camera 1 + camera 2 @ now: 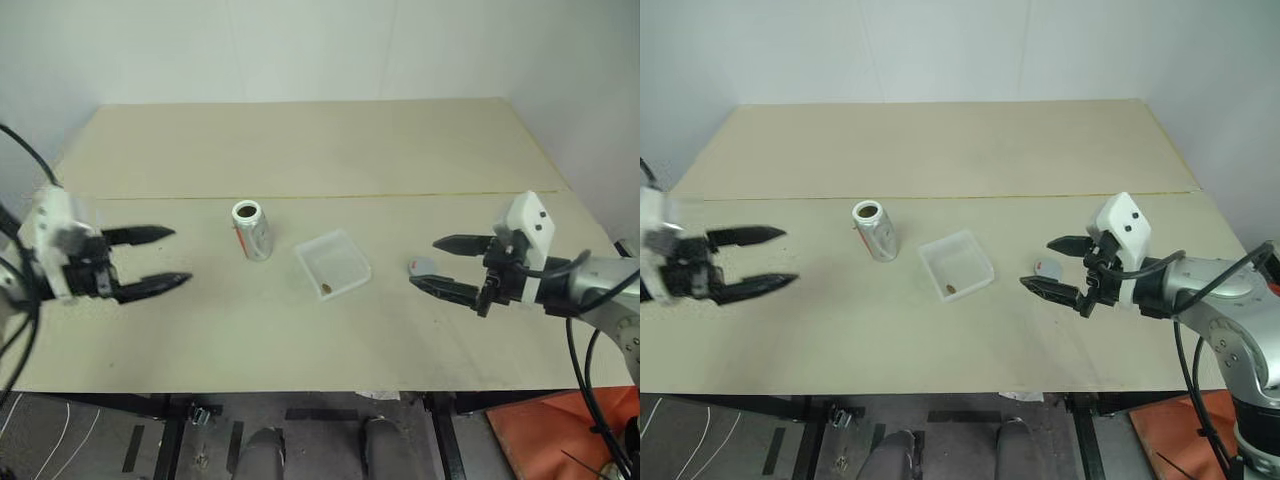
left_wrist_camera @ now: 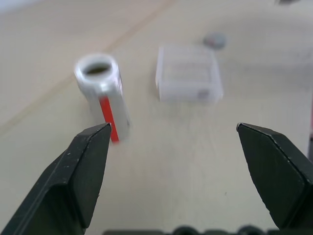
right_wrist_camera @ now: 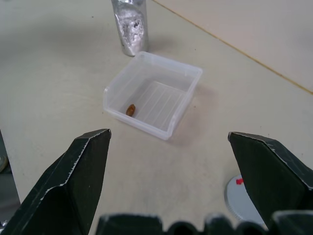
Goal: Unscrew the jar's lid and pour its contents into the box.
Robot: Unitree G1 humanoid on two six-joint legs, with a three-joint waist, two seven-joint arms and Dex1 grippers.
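Note:
The silvery jar (image 1: 251, 230) stands upright and lidless on the table, left of the box (image 1: 333, 262). A tiny brown piece of contents (image 3: 130, 109) lies inside the box near its front wall. The grey lid (image 1: 1047, 268) with a red mark rests flat on the table right of the box, between the fingers of my right gripper (image 1: 445, 264) as seen from above. That gripper is open and holds nothing. My left gripper (image 1: 160, 259) hovers open and empty at the left, well apart from the jar (image 2: 103, 93).
A seam (image 1: 400, 195) runs across the pale table behind the jar and box. An orange object (image 1: 560, 430) lies on the floor at the lower right. Cables hang beside both arms.

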